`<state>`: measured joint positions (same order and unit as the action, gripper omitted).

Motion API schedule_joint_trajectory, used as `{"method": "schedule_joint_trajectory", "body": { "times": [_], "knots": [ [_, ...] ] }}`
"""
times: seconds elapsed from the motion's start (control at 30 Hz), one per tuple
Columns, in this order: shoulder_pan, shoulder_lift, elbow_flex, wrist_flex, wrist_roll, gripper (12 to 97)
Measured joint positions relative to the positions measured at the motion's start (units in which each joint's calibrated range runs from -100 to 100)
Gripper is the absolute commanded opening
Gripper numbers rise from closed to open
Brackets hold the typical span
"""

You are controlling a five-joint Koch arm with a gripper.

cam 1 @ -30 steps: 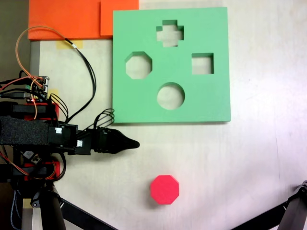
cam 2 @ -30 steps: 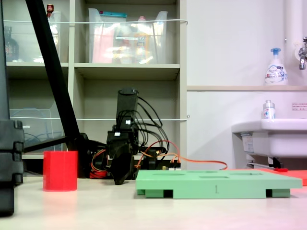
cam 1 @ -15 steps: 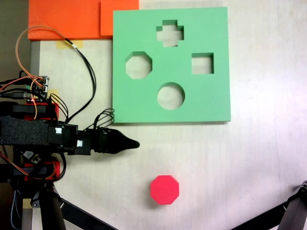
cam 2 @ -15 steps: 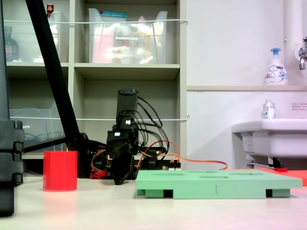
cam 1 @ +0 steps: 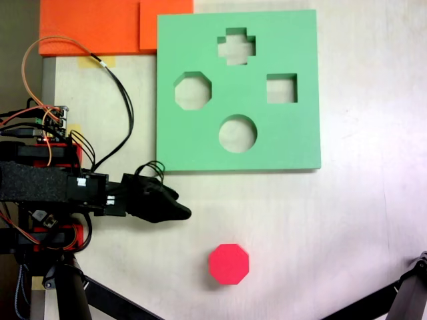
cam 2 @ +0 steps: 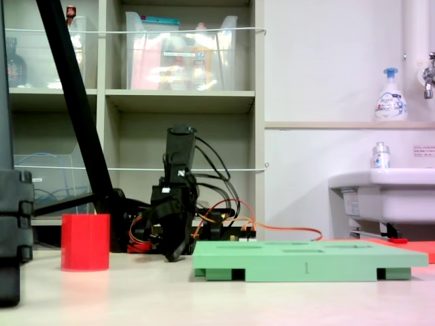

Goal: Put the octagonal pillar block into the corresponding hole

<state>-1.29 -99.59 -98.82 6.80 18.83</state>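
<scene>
Above the pale table [cam 1: 347,220], the pincer [cam 1: 180,212] holds nothing, gap unclear.

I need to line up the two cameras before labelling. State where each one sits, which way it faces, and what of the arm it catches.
A fixed view: above the table, looking straight down on the green board, the red block and the gripper, arm entering from the left.
A fixed view: at table height, facing the shelves, board edge-on, arm behind it.
Both share board, block and arm.
</scene>
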Motion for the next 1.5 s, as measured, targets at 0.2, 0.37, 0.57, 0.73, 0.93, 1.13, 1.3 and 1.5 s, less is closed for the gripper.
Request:
{"method": "schedule_joint_trajectory", "body": {
  "times": [0.2,0.37,0.57,0.73,0.93,1.13,1.3,1.5],
  "knots": [
    [-3.13,0.00,8.23,-11.26,15.38,43.8],
    [-3.52,0.14,23.32,-46.30,22.03,39.5],
    [-3.66,0.14,44.00,-68.04,23.05,53.5],
    [-3.57,7.11,62.22,-83.31,23.39,75.6],
    [-4.64,30.51,83.10,-93.78,23.59,89.7],
    [-6.15,53.35,95.74,-95.15,23.54,89.7],
    [-7.18,67.58,102.20,-95.25,23.00,89.7],
    [-8.45,79.75,110.73,-95.25,21.54,89.7]
  ]
}}
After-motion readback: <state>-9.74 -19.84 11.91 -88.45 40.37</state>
